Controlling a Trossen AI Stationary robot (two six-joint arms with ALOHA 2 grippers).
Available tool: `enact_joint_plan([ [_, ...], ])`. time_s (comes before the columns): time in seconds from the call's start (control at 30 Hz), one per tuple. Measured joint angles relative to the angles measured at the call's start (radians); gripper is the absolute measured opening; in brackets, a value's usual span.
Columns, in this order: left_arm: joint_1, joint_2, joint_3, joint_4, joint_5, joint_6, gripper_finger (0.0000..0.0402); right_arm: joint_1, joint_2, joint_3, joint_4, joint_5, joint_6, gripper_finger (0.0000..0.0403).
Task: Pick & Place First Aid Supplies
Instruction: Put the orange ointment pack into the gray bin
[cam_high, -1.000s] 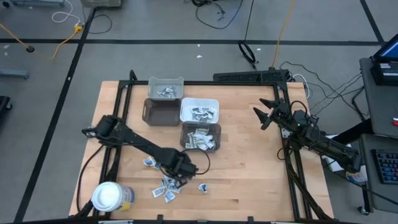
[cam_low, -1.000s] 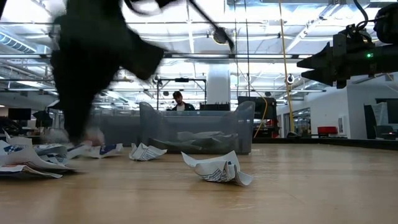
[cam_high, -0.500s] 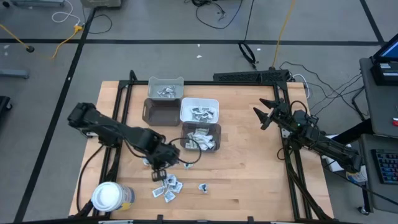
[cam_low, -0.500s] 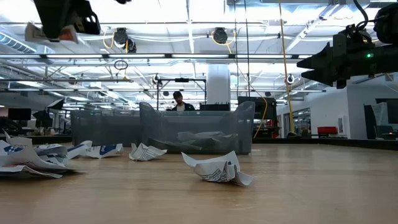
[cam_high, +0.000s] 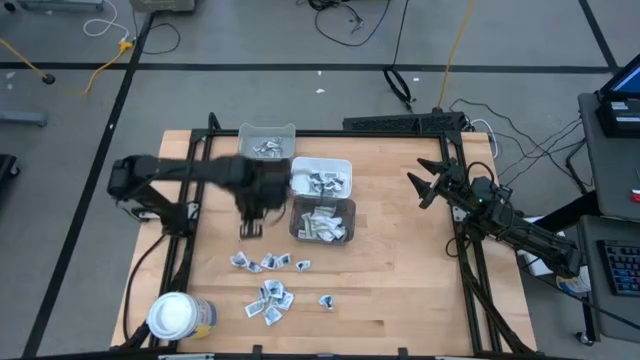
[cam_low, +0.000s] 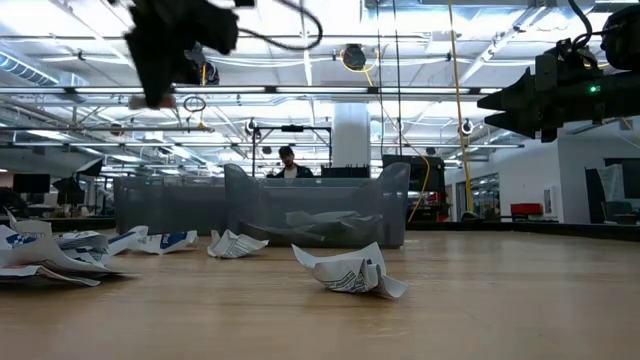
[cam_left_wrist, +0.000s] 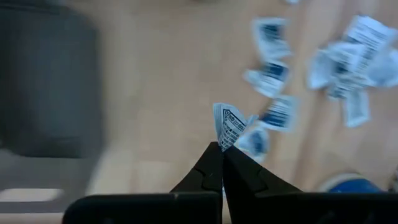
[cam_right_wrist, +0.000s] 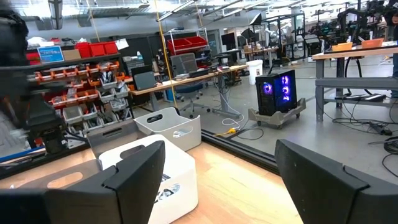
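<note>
Left tool (cam_left_wrist: 222, 151) clamped on a packet (cam_left_wrist: 231, 124), long axis in line with the fingers, hovering beside the dark bin (cam_high: 258, 182); arm blurred. Right tool (cam_high: 421, 186) open.

No legible text, brand, number or sign appears in any view. The first aid packets (cam_high: 270, 296) on the bench (cam_high: 400, 290) carry dark and blue print (too small and blurred to read).

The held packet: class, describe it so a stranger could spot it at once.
Find the four bins mid-table, then the left gripper raised beside them. The packet is pinched upright in its shut fingertips, the only one off the table; the rest lie loose on the wood or in the bins.
</note>
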Motion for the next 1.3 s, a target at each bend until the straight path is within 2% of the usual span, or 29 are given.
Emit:
enact_joint_plan([
  [0.23, 0.328, 0.046, 0.036, -0.029, -0.066, 0.254, 0.0001, 0.0, 0.0, 0.0, 0.0, 0.0, 0.0, 0.0297],
  [0.4, 0.514, 0.171, 0.177, -0.088, -0.101, 0.369, 0.0, 0.0, 0.0, 0.0, 0.0, 0.0, 0.0, 0.0297],
  [0.6, 0.669, 0.335, 0.404, -0.134, -0.121, 0.428, 0.0, 0.0, 0.0, 0.0, 0.0, 0.0, 0.0, 0.0297],
  [0.77, 0.754, 0.452, 0.605, -0.152, -0.117, 0.464, 0.0, 0.0, 0.0, 0.0, 0.0, 0.0, 0.0, 0.0297],
  [0.87, 0.784, 0.5, 0.676, -0.154, -0.099, 0.471, 0.0, 0.0, 0.0, 0.0, 0.0, 0.0, 0.0, 0.0297],
  [1.3, 0.787, 0.698, 0.681, -0.081, -0.121, 0.285, 0.0, 0.0, 0.0, 0.0, 0.0, 0.0, 0.0, 0.0297],
])
